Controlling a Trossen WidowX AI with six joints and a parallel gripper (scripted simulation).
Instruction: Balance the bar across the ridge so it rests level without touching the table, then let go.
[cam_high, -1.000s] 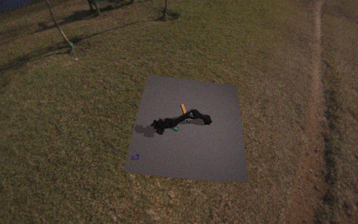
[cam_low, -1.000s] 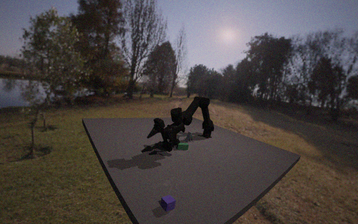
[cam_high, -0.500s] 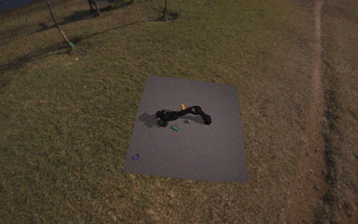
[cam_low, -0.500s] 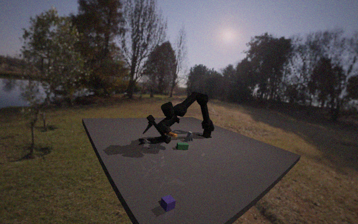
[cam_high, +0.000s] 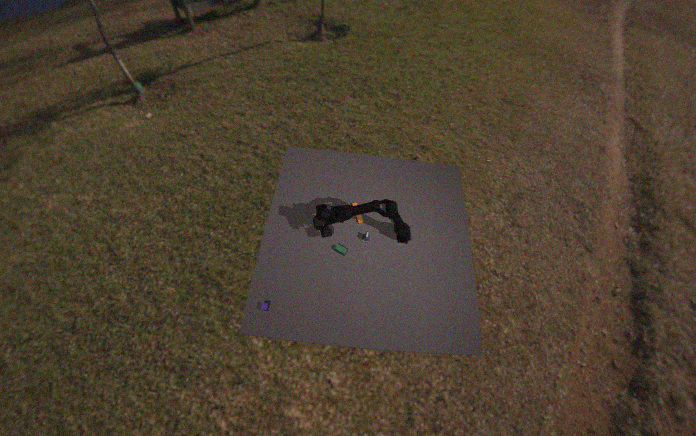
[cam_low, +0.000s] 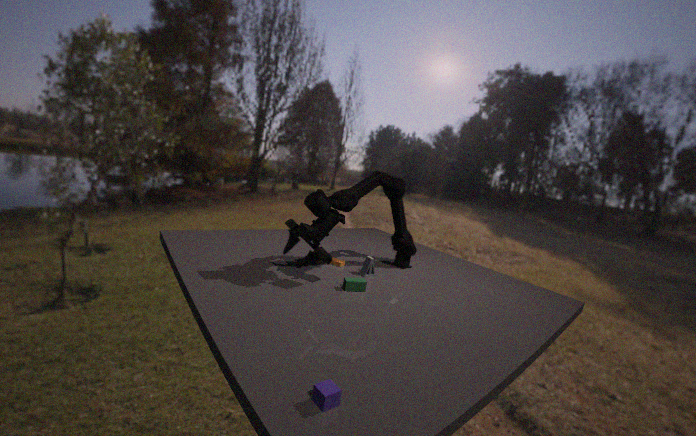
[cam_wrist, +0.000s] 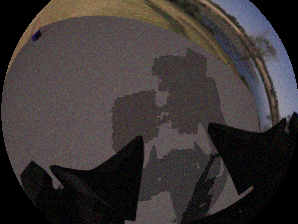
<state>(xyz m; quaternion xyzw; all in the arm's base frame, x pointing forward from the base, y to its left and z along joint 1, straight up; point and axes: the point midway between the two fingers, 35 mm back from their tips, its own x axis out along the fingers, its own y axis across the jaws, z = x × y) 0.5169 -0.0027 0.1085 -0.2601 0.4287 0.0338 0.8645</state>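
The orange bar (cam_high: 359, 219) (cam_low: 337, 262) lies on the grey table (cam_high: 410, 308) (cam_low: 436, 328). The arm crosses over its middle in the top view, so only two parts of it show. The small grey ridge (cam_high: 366, 236) (cam_low: 367, 265) stands on the table near the bar, apart from it, with nothing on top. My gripper (cam_low: 289, 258) (cam_wrist: 177, 133) is open and empty, low over the table on the side of the bar away from the arm's base. In the wrist view only table and shadows show between the fingers; neither bar nor ridge can be made out there.
A green block (cam_high: 340, 249) (cam_low: 354, 285) lies close to the ridge. A purple cube (cam_high: 265, 306) (cam_low: 326, 395) (cam_wrist: 36, 35) sits far off near a table corner. The arm's base (cam_high: 403, 233) (cam_low: 403, 254) stands beyond the ridge.
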